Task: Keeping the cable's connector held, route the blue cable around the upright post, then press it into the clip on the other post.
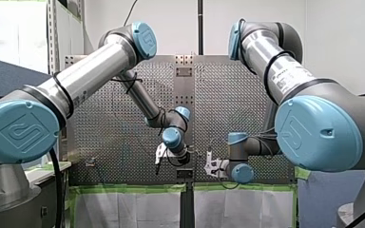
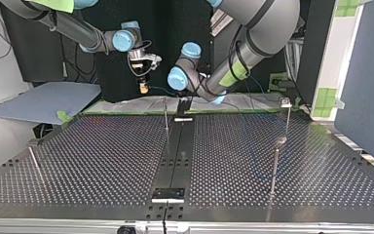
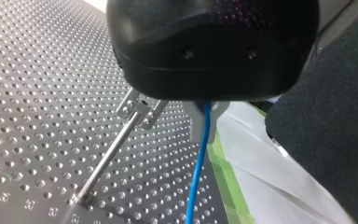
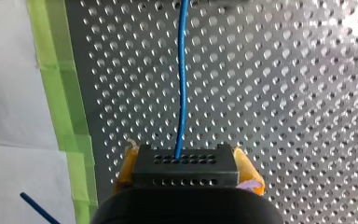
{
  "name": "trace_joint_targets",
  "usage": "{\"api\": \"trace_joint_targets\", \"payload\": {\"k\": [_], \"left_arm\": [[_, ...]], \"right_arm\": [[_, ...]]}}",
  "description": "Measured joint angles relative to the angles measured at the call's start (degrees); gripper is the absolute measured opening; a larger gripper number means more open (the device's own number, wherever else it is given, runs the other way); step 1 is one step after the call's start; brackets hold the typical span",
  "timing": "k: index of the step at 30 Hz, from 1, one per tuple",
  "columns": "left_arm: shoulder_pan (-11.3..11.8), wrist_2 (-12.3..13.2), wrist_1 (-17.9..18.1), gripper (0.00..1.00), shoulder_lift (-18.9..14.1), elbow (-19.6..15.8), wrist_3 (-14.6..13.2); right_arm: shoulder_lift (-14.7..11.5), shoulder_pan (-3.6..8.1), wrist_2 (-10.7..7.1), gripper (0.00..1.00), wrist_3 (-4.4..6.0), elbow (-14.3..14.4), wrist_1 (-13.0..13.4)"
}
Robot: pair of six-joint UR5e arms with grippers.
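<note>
Routing looks barely begun: our right gripper [image 4: 186,171] has its yellow pads [image 4: 250,173] clamped on the black connector [image 4: 185,163], and the blue cable [image 4: 182,79] runs straight ahead over the perforated table [image 4: 284,93]. Our left gripper [image 3: 207,122] appears closed around the cable, just beside a clip [image 3: 139,109] topping a post [image 3: 107,156]. Next, we judge, the left must lead the cable around the upright post without loosening the connector

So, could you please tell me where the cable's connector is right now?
In the right wrist view the black connector sits clamped between my right tool's yellow pads, the blue cable running from it out over the perforated table.
</note>
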State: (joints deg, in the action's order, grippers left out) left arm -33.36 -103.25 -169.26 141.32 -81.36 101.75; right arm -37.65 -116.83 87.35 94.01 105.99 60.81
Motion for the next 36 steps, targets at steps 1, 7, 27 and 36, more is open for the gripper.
{"api": "trace_joint_targets", "payload": {"k": [1,7,27,36], "left_arm": [[-0.02,0.11,0.42,0.02,0.1,0.0,0.06],[0.37,0.83,3.27,0.02,0.61,0.0,1.0],[2.56,5.94,7.04,0.02,1.23,0.0,5.14],[2.95,8.24,7.08,0.02,1.25,0.0,7.46]], "right_arm": [[0.01,0.3,-0.05,0.0,0.05,0.0,0.14],[0.04,1.72,-0.8,0.0,0.38,-0.17,1.07],[0.06,5.72,-1.99,0.0,0.49,-1.39,1.24],[0.75,6.55,-2.15,0.0,0.56,-1.57,1.18]]}}
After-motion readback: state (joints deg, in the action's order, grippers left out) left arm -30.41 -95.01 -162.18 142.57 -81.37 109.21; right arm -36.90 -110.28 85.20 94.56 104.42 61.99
